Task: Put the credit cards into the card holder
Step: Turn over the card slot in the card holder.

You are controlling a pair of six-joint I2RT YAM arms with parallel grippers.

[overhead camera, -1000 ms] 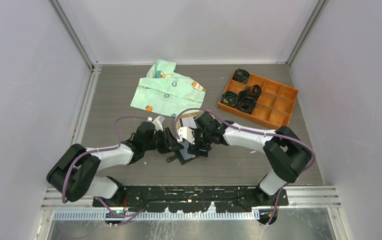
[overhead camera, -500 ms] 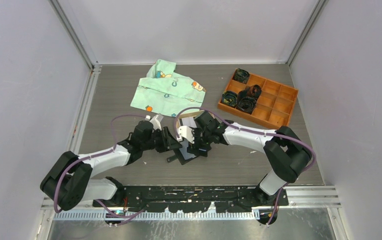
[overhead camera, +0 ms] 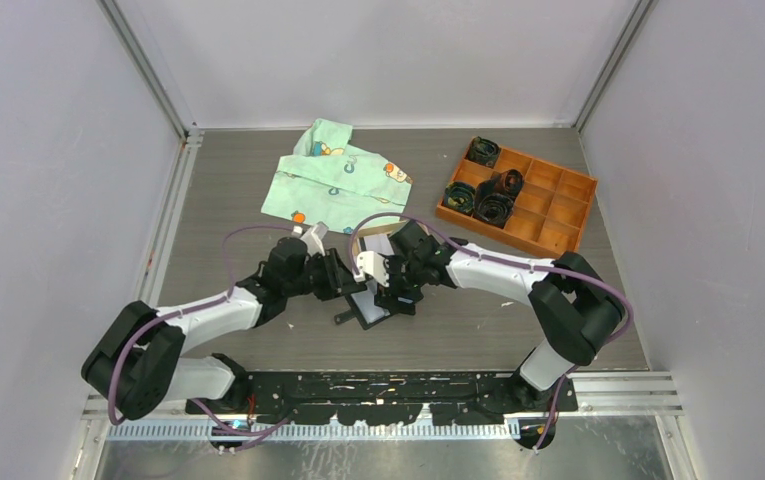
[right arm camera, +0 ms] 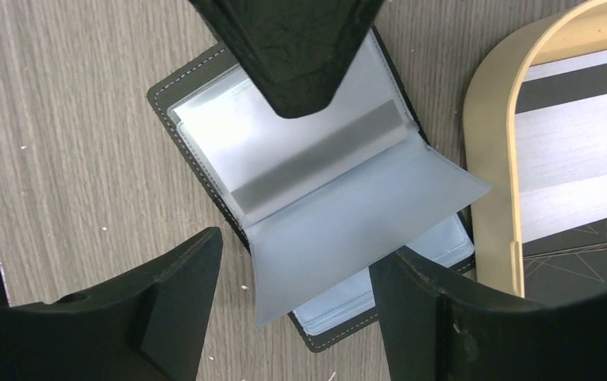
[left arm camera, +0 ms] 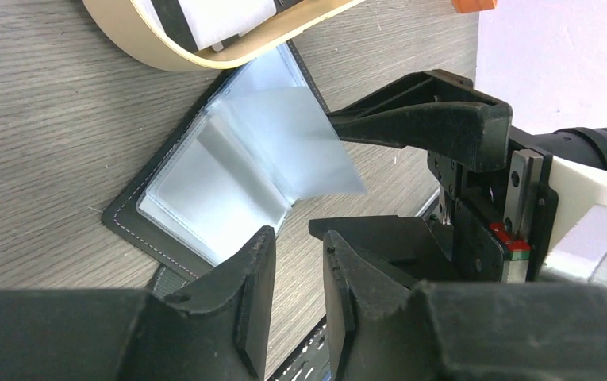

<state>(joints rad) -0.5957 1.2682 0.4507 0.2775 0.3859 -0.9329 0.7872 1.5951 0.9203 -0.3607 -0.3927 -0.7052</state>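
While both arms crowd in over the middle of the table [right arm camera: 62,119], we can see the card holder [right arm camera: 228,151] lying open and flat right under the two pincers. The right pincer [right arm camera: 296,254] is spread wide. One loose clear sleeve [right arm camera: 347,230] of the holder fans out into the gap between its fingers, and neither finger is clamped on it. From the left wrist view, the upper right finger [left arm camera: 411,119] looks like it's touching that sleeve's edge, though we can't swear to it.

The left pincer [left arm camera: 296,238] is only narrowly apart, with bare table showing through the slit and nothing in it. The holder sits just ahead of its tips, and from the right wrist view its fingers hover above the holder's far page, opposite the right pincer.

The sleeves we can see look empty, but they're glossy, so we can't really tell.

The credit cards [right arm camera: 578,151] are in the tan oval tray [right arm camera: 486,159], just beside the right pincer's right-hand finger, with the tray rim up against the holder's edge. We see a silvery card with dark stripes and a black one below it.

Well beyond the right pincer, an orange compartment box [overhead camera: 548,200] has dark rolled-up things [overhead camera: 495,208] in several pockets at its left end. A light green patterned cloth [overhead camera: 333,180] lies beyond the left pincer.
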